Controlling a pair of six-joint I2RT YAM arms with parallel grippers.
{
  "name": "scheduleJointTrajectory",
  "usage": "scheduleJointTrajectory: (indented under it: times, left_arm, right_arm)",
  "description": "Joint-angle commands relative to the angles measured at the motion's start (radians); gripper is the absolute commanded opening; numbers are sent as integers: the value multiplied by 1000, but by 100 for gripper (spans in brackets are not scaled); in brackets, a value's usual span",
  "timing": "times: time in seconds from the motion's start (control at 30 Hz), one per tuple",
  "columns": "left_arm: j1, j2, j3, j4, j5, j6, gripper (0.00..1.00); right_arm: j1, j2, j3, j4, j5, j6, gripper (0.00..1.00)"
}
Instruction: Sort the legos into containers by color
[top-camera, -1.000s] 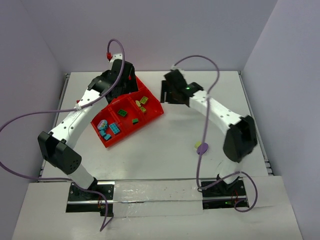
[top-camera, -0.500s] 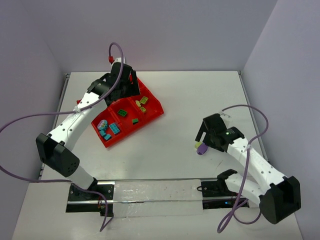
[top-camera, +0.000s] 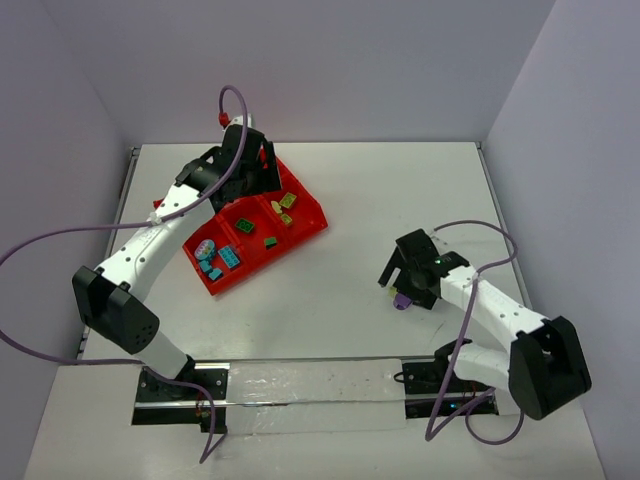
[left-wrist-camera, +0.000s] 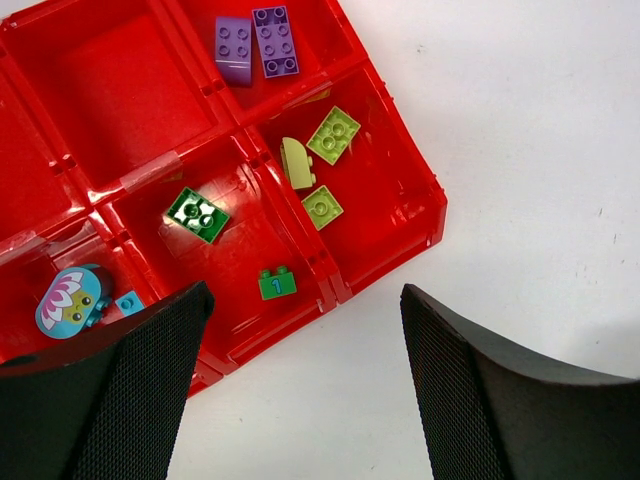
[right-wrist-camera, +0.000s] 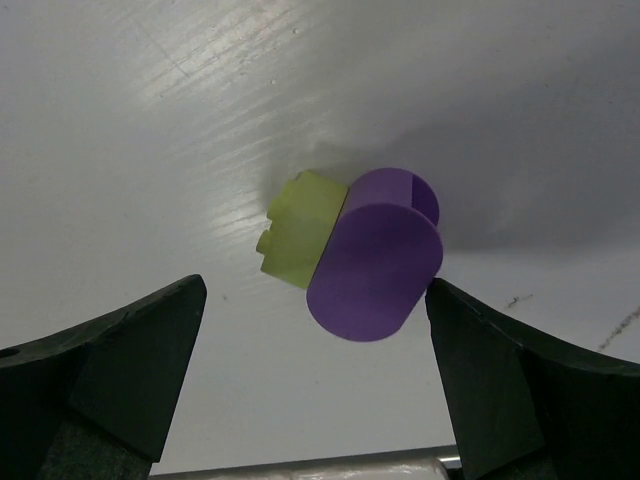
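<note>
A red divided tray sits at the back left. In the left wrist view its compartments hold two purple bricks, yellow-green bricks, green bricks and a teal piece with a lotus picture. My left gripper hangs open and empty above the tray's back part. A clump of a purple rounded brick and a yellow-green brick lies on the table at the near right. My right gripper is open just above it, one finger on each side.
White tabletop surrounds the clump. Walls close in the back and both sides. The right arm's purple cable loops over the table's right part. The arm bases stand at the near edge.
My right arm swung from beside the tray at the back down to the near right and now sits over the purple and yellow-green clump. My left gripper shifted slightly over the tray.
</note>
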Motion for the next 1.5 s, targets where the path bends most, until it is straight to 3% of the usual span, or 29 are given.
scheduleJointTrajectory:
  times: [0.0,0.2,0.37,0.7,1.0,1.47]
  left_arm:
    - [-3,-21,3,27,-8,-4,84]
    - [-3,-24,-14,44,-5,-10,84]
    - [-5,-2,4,26,-14,-16,84]
    - [-4,-6,-28,34,-16,-17,84]
    - [-5,0,-30,39,-15,-5,84]
    - [-3,13,-9,27,-17,-3,84]
  right_arm:
    - [22,63,-1,135,-12,-37,98]
    - [157,208,131,183,-19,-125,98]
    - [252,300,215,240,-142,-236,97]
    - [259,320,284,89,47,-310,98]
    - [282,432,344,62,-23,-553,99]
    - [282,497,346,181,-28,-703,100]
